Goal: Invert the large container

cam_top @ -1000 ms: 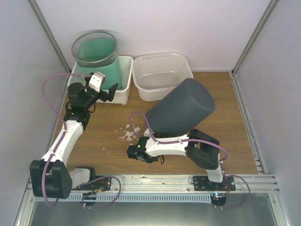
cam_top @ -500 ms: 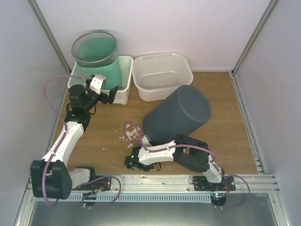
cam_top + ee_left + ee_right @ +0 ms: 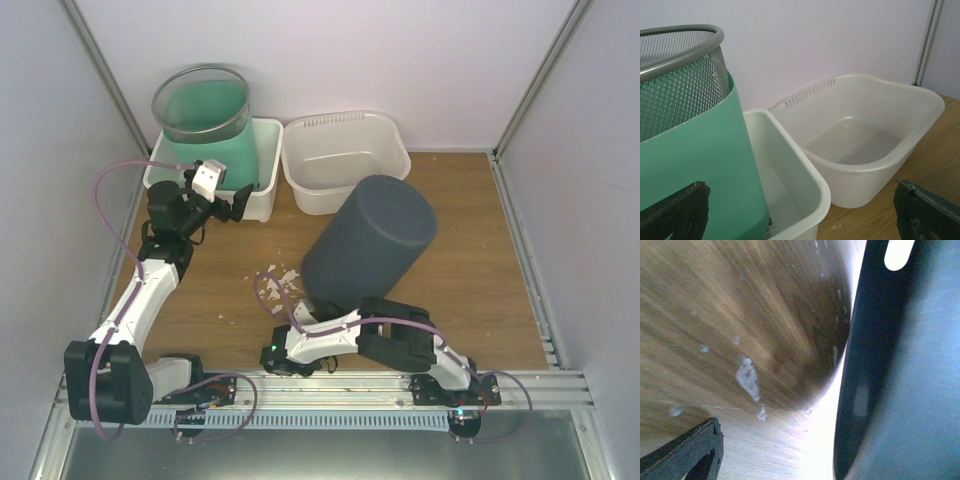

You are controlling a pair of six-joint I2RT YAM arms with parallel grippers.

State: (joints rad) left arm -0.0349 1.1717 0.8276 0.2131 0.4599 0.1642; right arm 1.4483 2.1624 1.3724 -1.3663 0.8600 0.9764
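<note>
Grey plastic, matte, by the look of it: tall dark grey cylindrical bin (image 3: 370,245) leaning just in front of the translucent white plastic basin (image 3: 318,200), open mouth low toward the near edge, closed base raised toward the basin; cannot tell whether touching it. Probably light and hollow, stiff enough to keep its shape, smooth and likely slippery on the outside. Far too wide to span, so best taken by the rim, one finger inside and one outside. Tilted as it stands, liable to rock or roll once let go.

Right gripper (image 3: 278,352) low in front of the basin, beside the bin's mouth, spread: only one finger in its own view, standing well off the bin wall, pinching nothing. Left gripper (image 3: 218,190) to the left of the basin, spread wide and empty, beside a smaller white plastic tub (image 3: 262,200) holding a green-lined wire mesh basket (image 3: 205,115).

Brown wood-grain tabletop (image 3: 470,270), smooth; white scraps (image 3: 275,280) scattered in front of the basin, leftward. Pale walls close behind the basin, bare board in front of it to the right
</note>
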